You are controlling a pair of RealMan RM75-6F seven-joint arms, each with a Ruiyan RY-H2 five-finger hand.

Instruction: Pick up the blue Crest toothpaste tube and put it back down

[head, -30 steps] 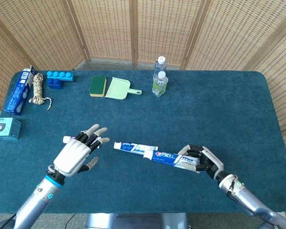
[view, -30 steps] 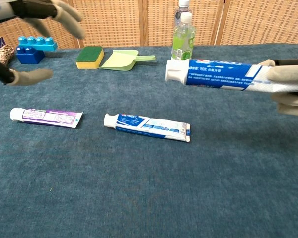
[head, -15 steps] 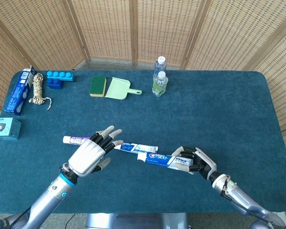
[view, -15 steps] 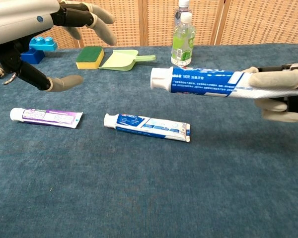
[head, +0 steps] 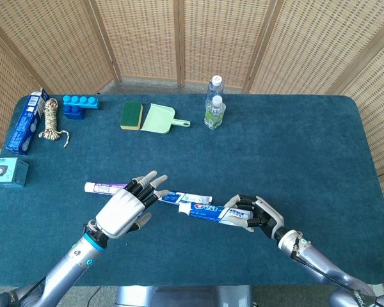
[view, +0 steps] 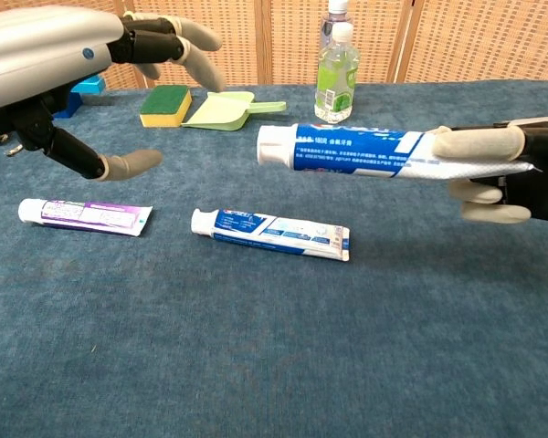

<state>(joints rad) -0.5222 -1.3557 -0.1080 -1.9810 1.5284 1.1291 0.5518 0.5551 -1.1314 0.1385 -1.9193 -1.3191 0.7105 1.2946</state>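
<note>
My right hand (head: 255, 215) (view: 504, 173) grips the blue Crest tube (head: 201, 210) (view: 347, 146) by its flat tail end. The tube hangs level above the table with its white cap pointing left. My left hand (head: 123, 211) (view: 64, 59) hovers to the left of the cap with fingers spread and nothing in it. Beneath them on the blue cloth lie a second blue-and-white tube (head: 187, 198) (view: 269, 233) and a purple-labelled tube (head: 102, 187) (view: 84, 214).
Along the far edge stand two bottles (head: 214, 103), a pale green dustpan (head: 160, 119) and a green-yellow sponge (head: 132, 115). At the far left are blue toy bricks (head: 80, 105), a coil of rope (head: 50, 120), a blue box (head: 24, 123) and a small teal box (head: 8, 171).
My right hand has carried the Crest tube leftward, staying off the table. My left hand has moved right, closer to the tube's cap.
</note>
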